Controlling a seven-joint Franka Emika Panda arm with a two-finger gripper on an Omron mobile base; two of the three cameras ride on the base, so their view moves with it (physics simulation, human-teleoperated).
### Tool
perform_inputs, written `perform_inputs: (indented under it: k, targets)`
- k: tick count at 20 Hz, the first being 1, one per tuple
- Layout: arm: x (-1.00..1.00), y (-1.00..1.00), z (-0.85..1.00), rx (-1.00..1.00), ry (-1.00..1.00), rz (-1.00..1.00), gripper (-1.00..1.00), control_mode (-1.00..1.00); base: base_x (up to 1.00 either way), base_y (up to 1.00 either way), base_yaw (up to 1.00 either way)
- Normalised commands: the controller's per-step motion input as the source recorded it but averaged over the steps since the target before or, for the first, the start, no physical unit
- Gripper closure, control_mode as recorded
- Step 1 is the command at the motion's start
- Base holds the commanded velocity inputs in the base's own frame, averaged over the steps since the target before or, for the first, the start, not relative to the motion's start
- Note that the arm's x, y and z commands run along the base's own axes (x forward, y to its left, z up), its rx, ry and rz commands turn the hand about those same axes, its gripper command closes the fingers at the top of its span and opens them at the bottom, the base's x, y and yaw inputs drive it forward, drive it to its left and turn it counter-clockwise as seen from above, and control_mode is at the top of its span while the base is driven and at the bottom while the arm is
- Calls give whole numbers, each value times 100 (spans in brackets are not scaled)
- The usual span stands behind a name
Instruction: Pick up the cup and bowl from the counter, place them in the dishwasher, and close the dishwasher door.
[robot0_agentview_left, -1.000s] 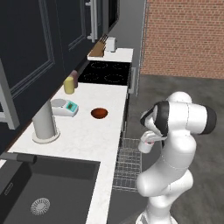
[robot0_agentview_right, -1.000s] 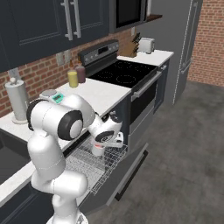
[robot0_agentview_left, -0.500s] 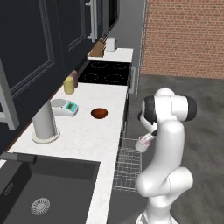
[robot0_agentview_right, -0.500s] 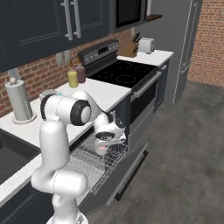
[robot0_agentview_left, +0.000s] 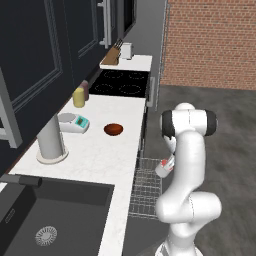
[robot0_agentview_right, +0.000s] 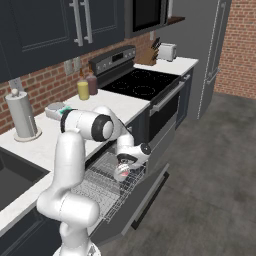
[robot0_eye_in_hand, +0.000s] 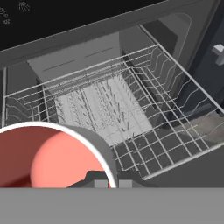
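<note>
My claw (robot0_agentview_right: 123, 170) is pinching the cup (robot0_agentview_right: 120, 173), which hangs tilted over the pull-out rack (robot0_agentview_right: 100, 182) of the open dishwasher, centre of the right base frame. In the hand frame the cup's pink inside (robot0_eye_in_hand: 48, 162) sits lower left. The bowl (robot0_agentview_left: 113, 129) rests on the tabletop (robot0_agentview_left: 95, 150), left of centre.

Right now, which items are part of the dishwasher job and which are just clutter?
Job:
cup, held in the gripper over the rack
bowl on the counter
dishwasher door, open

Clutter:
yellow canister
paper towel roll
scale
toaster
knife block
</note>
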Motion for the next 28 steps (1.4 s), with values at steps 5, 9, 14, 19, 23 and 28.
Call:
perform_inputs:
  k: [5,9,14,19,23,28]
  targets:
    - [53,7,-24,0,0,0,100,-100,0,0,0]
    - [51,0,-34,0,0,6,100,-100,0,0,0]
    - [46,0,-47,0,-4,10,100,-100,0,0,0]
    - [44,0,-49,0,-6,8,100,-100,0,0,0]
    - [36,0,-46,0,-2,8,100,-100,0,0,0]
    - [22,0,-45,0,-1,8,100,-100,0,0,0]
